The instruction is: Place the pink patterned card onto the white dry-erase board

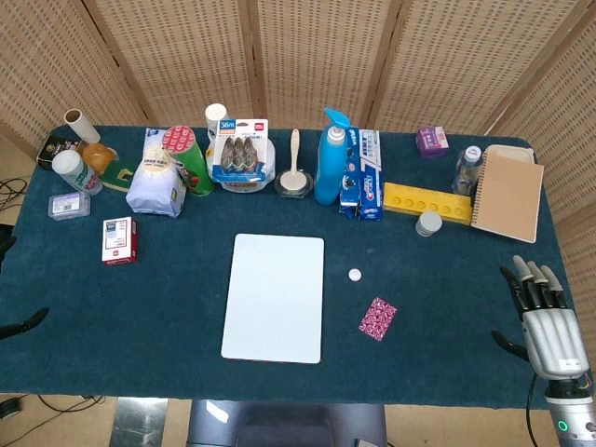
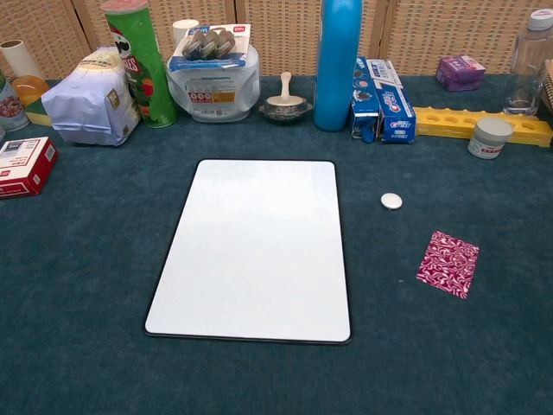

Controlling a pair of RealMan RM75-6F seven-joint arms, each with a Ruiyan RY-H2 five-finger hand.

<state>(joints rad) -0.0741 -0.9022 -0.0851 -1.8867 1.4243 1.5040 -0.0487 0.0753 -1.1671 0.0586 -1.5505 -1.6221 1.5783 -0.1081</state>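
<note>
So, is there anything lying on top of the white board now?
Nothing lies on the white dry-erase board; its whole surface shows bare. The pink patterned card lies apart on the cloth, right of it. What is under the board cannot be seen.

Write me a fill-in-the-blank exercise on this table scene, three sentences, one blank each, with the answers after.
1. The pink patterned card lies flat on the ____ tablecloth, apart from the white dry-erase board.
2. The small white round disc sits between the board and the ____.
3. The right hand holds ____, its fingers apart near the table's right edge.

Missing words: teal (dark blue-green); card; nothing
</note>
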